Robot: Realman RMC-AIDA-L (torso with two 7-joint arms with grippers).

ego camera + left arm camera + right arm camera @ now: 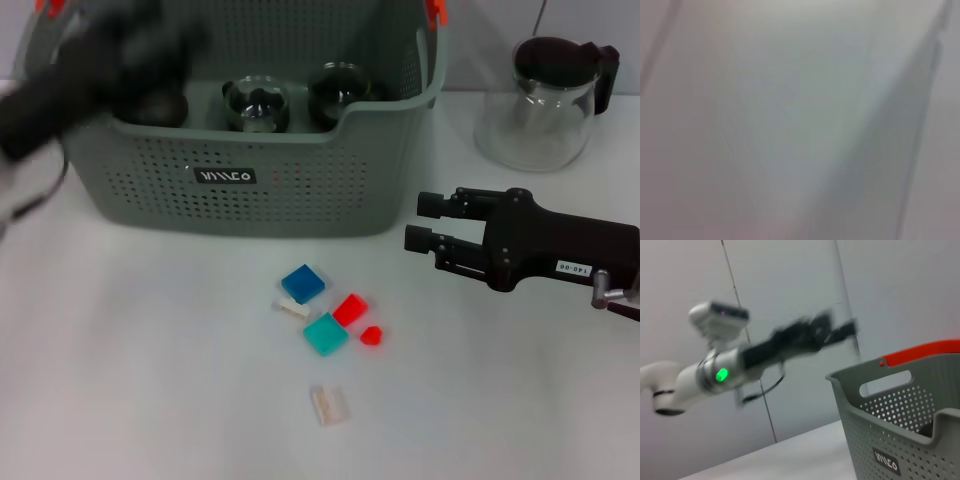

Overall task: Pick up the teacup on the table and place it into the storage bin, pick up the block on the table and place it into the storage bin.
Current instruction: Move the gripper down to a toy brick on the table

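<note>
Right gripper [428,222] hovers open and empty beside the storage bin [300,180]; left gripper [165,40] too blurred to tell

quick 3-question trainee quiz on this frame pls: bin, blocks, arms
1. True or false: glass teacups already sit inside the storage bin.
2. Which small piece on the table lies nearest the robot? A) blue block B) teal block C) pale clear block
3. Where is each claw?

Key
1. True: at least two round glass cups show in the bin.
2. C.
3. The right claw hangs open above the table, right of the blocks, empty, pointing toward the bin. The left claw is a motion-blurred shape over the bin's left end; its state cannot be read.
</note>
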